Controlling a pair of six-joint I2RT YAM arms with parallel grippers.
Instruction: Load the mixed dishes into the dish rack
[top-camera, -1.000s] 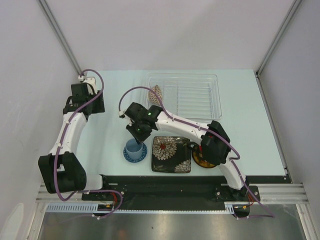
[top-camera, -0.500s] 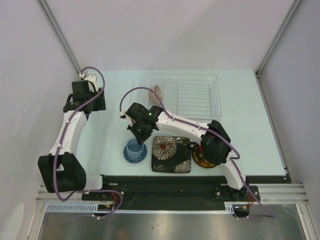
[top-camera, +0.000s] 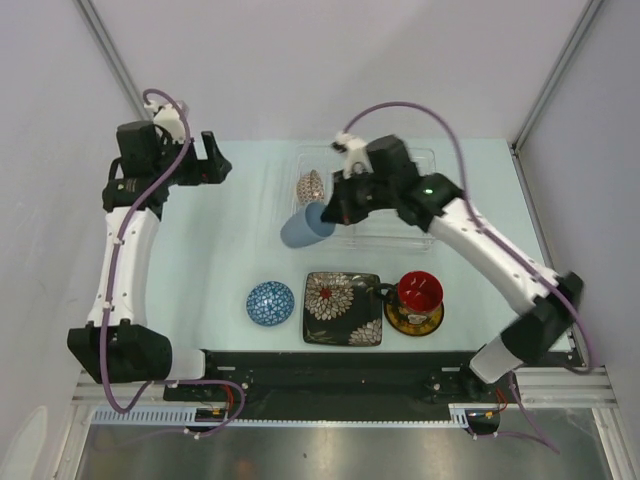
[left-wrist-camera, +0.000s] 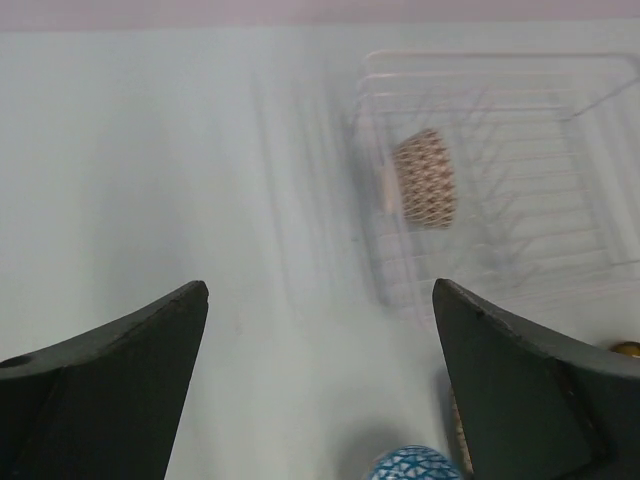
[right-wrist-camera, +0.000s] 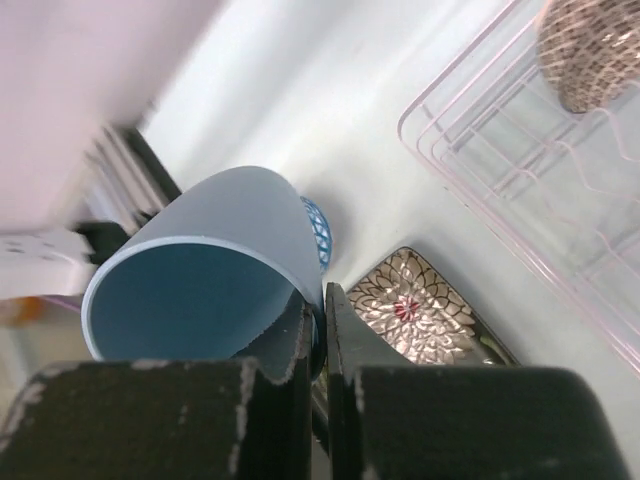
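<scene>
Up off the small blue saucer (top-camera: 270, 303) comes the pale blue cup (top-camera: 305, 225), rim pinched in the closed right gripper (top-camera: 333, 208). It hangs tipped on its side just beside the left end of the dish rack (top-camera: 430, 158), near the beige lattice-patterned bowl (top-camera: 311, 186). I'd guess the tilt is to slot it between the dividers. Meanwhile the left gripper (top-camera: 213, 165) spreads wide, empty, raised out of the way.
</scene>
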